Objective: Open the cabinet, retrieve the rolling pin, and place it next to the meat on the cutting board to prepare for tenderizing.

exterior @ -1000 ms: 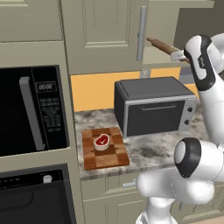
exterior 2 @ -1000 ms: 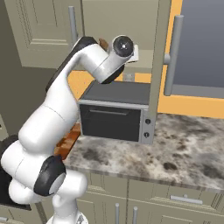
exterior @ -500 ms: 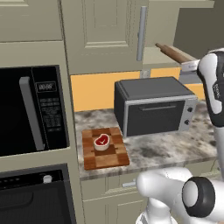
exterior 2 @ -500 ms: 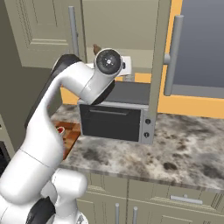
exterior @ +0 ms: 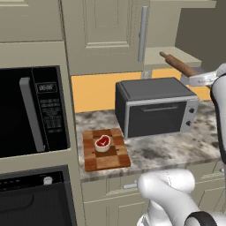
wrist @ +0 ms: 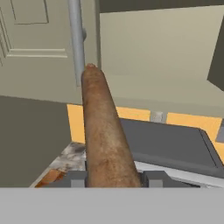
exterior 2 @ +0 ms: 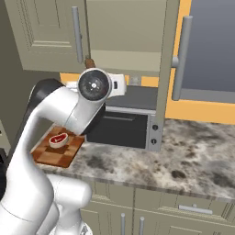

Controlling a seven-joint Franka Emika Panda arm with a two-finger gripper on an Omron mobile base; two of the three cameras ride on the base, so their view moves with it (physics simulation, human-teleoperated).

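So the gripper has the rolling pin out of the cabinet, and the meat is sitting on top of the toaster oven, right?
Not quite. The gripper does hold the rolling pin, but the meat sits on the cutting board, left of the toaster oven, as the left base view shows.

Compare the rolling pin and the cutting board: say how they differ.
The rolling pin is a long round cylinder; the cutting board is a flat checkered rectangle. The pin is held up in the air by the pincer; the board lies on the counter, carrying the meat. Both are brown wood.
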